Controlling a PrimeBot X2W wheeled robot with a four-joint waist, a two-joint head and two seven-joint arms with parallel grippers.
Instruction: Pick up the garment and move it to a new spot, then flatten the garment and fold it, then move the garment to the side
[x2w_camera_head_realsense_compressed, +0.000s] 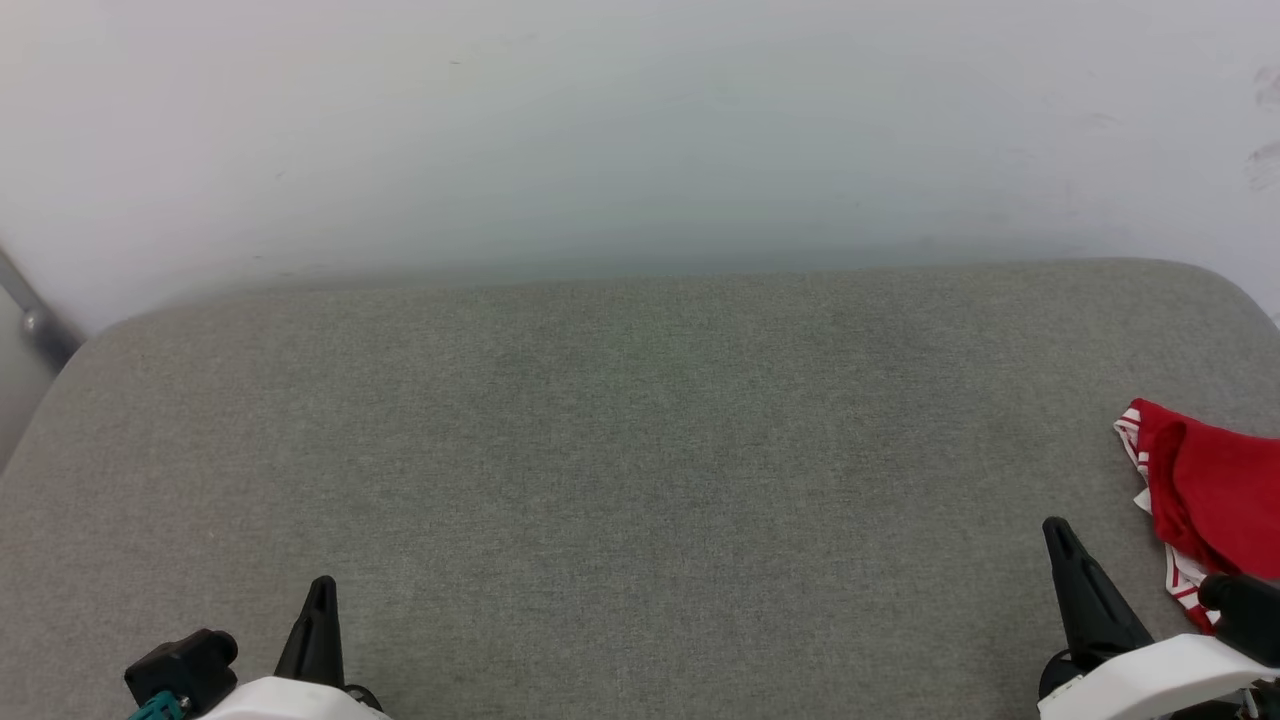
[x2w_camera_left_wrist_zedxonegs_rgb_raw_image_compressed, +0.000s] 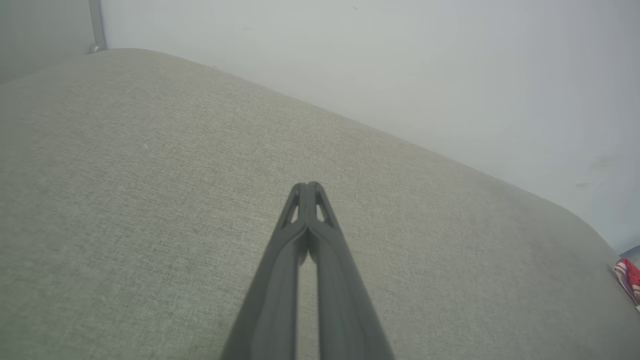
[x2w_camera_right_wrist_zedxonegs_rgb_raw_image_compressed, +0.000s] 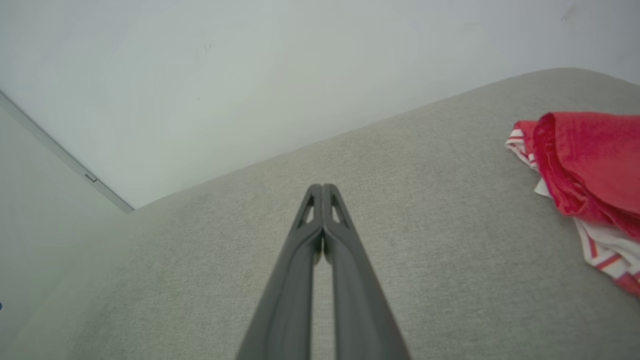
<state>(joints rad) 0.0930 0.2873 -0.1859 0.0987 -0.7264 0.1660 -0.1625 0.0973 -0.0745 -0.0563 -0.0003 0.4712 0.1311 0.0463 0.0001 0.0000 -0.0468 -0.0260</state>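
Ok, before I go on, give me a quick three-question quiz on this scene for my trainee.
1. Which is nearer the garment: the left gripper or the right gripper?
2. True or false: the right gripper holds the garment.
3. On the grey padded surface, the garment lies: A) spread flat in the middle; B) bunched up at the robot's right; C) neatly folded at the robot's left.
Key: 1, the right gripper. 2, false: it is shut, empty and apart from the garment. 3, B.
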